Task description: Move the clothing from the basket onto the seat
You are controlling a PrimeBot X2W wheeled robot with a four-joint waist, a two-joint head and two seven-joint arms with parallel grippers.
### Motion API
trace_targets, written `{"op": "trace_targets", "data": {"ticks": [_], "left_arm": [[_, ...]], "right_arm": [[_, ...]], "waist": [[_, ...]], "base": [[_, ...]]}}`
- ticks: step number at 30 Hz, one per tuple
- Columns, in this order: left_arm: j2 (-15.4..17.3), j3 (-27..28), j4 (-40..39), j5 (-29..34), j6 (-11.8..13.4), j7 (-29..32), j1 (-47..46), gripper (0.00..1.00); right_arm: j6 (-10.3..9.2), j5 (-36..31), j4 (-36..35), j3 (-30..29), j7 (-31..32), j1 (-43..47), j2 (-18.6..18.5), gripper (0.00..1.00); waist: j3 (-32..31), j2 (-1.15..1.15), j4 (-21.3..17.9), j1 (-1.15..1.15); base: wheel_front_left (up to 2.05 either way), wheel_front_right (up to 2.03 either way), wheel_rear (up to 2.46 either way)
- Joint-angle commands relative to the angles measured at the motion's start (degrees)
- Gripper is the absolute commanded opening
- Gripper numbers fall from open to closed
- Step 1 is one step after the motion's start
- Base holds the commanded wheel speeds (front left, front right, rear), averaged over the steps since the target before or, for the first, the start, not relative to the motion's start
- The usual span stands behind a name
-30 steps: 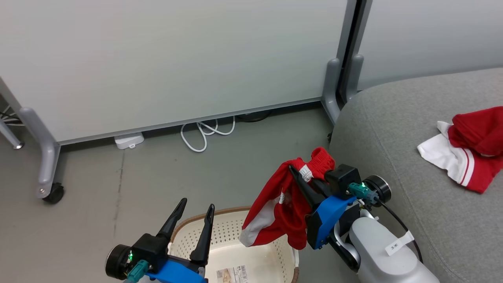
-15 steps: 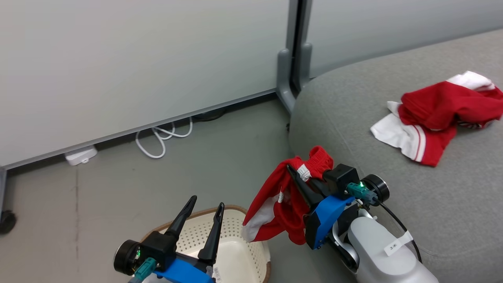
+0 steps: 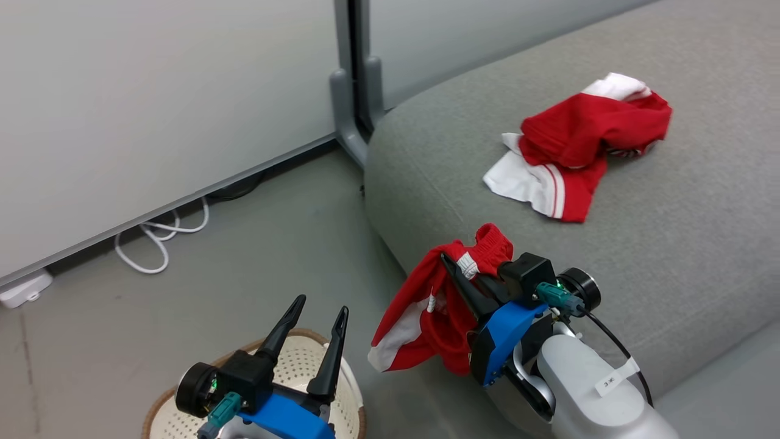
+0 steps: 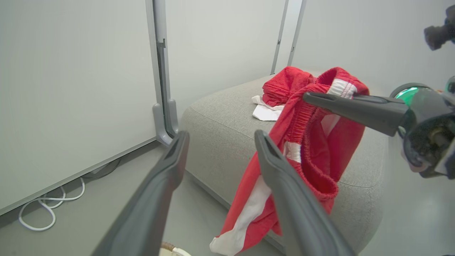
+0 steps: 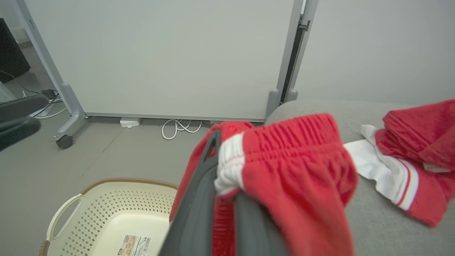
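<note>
Head view is swinging toward the seat (image 3: 670, 256); right end effector (image 3: 446, 258) is gripping the red shorts (image 3: 426, 317), left end effector (image 3: 322, 305) is hanging wide; drop-off is nearing.

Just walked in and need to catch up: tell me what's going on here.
The robot's right pincer is shut on the waistband of red shorts, holding them in the air beside the grey sofa seat. Another red-and-white garment lies crumpled on that seat. The left pincer is open and empty, above the white basket.
</note>
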Motion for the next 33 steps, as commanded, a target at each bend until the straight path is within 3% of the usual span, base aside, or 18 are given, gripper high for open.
{"op": "trace_targets", "data": {"ticks": [1,15,33], "left_arm": [[0.4,-0.1,-0.1,-0.2,-0.1,-0.2,-0.8,1.0],[1.0,-0.3,-0.3,0.1,-0.1,-0.2,-1.4,1.0],[2.5,-2.6,0.2,-0.3,-0.1,-0.2,-3.9,1.0]], "right_arm": [[0.01,0.0,-0.3,-0.2,-0.3,0.0,0.1,0.0],[0.01,0.7,-1.1,0.3,-0.3,0.4,0.1,0.0],[0.01,1.1,-2.5,-3.1,-0.3,-1.2,0.1,0.0]], "waist": [[0.8,0.0,-2.3,0.0],[2.0,0.0,-9.8,0.0],[4.5,0.0,-10.6,0.0]], "base": [[0.0,0.0,0.0],[0.0,0.0,0.0],[0.0,0.0,0.0]]}}
